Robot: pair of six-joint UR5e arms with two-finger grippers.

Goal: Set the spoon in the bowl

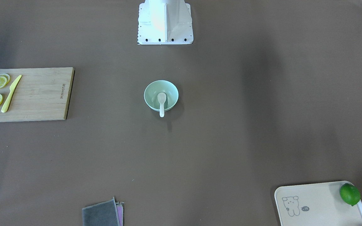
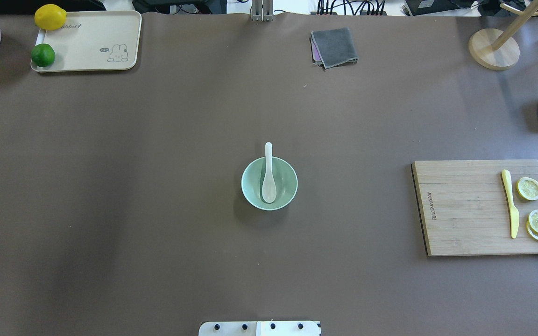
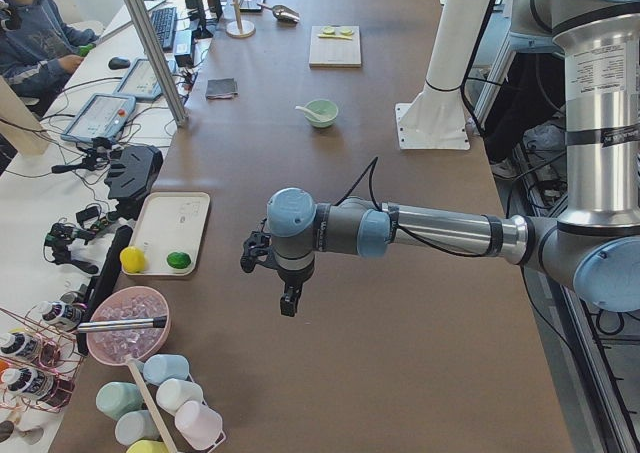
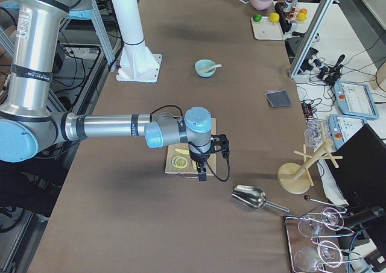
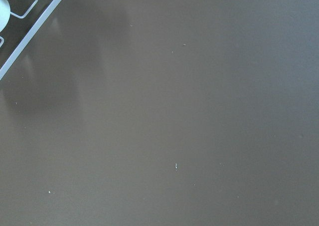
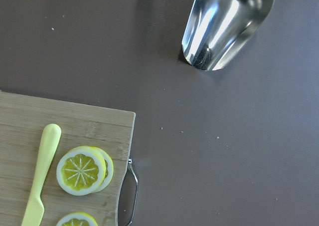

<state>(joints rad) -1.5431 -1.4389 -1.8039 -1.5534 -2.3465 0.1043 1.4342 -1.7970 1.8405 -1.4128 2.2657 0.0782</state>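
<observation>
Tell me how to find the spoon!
Look at the middle of the brown table: a mint-green bowl sits alone. The spoon lies in it, handle over the rim. It is white and stubby, unlike the slim yellow knife on the board.

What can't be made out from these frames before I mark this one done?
Left hand: only in the exterior left view, small; open or shut unclear.
Right hand: only in the exterior right view; same doubt.
Tray: front-facing view, bottom edge cuts it off.
Cutting board: its lettering is too small to read in either table view.
</observation>
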